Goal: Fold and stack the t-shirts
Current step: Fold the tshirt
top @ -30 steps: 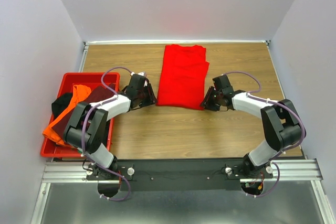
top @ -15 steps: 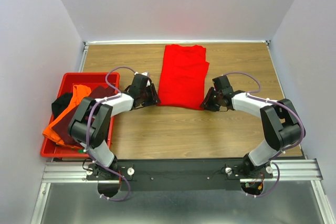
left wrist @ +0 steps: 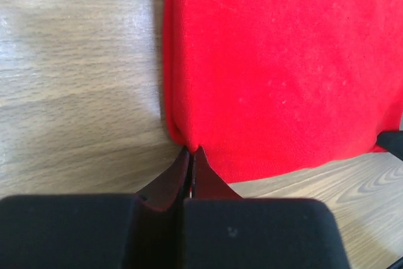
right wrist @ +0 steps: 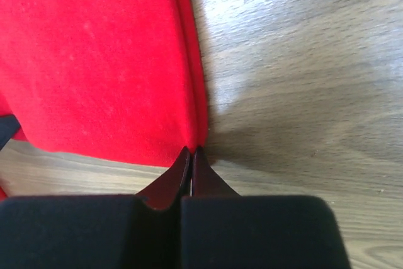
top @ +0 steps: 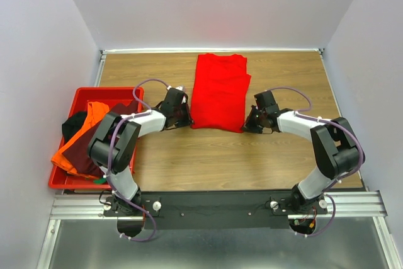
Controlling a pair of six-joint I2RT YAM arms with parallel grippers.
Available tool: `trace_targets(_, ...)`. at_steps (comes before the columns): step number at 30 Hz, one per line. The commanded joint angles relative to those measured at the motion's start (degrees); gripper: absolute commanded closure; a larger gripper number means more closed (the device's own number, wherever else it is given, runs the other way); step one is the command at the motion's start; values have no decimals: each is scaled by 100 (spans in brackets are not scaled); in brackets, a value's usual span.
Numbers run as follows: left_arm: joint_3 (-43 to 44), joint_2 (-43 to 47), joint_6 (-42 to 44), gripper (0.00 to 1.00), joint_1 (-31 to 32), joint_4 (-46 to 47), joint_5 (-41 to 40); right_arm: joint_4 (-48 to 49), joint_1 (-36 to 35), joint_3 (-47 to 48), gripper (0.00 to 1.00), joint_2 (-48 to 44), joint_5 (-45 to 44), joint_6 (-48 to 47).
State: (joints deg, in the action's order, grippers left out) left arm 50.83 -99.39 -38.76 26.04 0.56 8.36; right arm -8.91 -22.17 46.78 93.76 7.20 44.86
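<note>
A bright red t-shirt (top: 219, 91), folded into a long strip, lies flat on the wooden table. My left gripper (top: 187, 120) is at its near left corner. In the left wrist view the jaws (left wrist: 191, 151) are pressed together with the red cloth's (left wrist: 277, 61) corner pinched at their tips. My right gripper (top: 247, 124) is at the near right corner. Its jaws (right wrist: 191, 150) are likewise shut on the red hem (right wrist: 94, 55). An orange t-shirt (top: 94, 113), a dark maroon one (top: 85, 146) and a black one (top: 72, 124) lie heaped at the left.
The heap sits in a red plastic crate (top: 107, 90) at the table's left edge, close to my left arm. Grey walls enclose the table on three sides. Bare wood (top: 214, 155) lies between the shirt's near edge and the arm bases.
Both grippers are still at the red shirt's near corners, and both sets of jaws, open before, have shut on the cloth. The shirt lies as it did.
</note>
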Motion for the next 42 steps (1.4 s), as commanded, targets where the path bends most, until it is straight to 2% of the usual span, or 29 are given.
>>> trace_targets(1,-29,218,114,100,129,-521,-124,-32,-50,-151,100,-129,333,-179)
trace_targets(6,-468,1000,123,100,471,-1022,-150,-330,-138,-670,100,-1068,958,-364)
trace_targets(12,-1266,2167,-227,100,1059,-1461,-133,-1288,-480,-1337,100,-2395,1257,-303)
trace_targets(16,-1681,3099,-710,100,1402,-1813,-203,-2165,-560,-1523,100,-3527,1284,-215)
trace_targets(20,-2006,4067,-1045,100,1518,-2156,-230,-2729,-560,-1480,100,-4144,1100,-259)
trace_targets(23,-1937,4384,-1028,100,1518,-2270,-361,-2845,-569,-1365,100,-4173,933,-320)
trace_targets(32,-900,3972,-668,100,1465,-2350,-660,-2810,-569,-540,100,-3698,2,-311)
trace_targets(39,-461,3481,-282,100,903,-2165,-292,-2696,-569,357,100,-2943,-333,-478)
trace_targets(42,-171,3164,-27,100,587,-2060,138,-2546,-569,656,100,-2548,-518,-540)
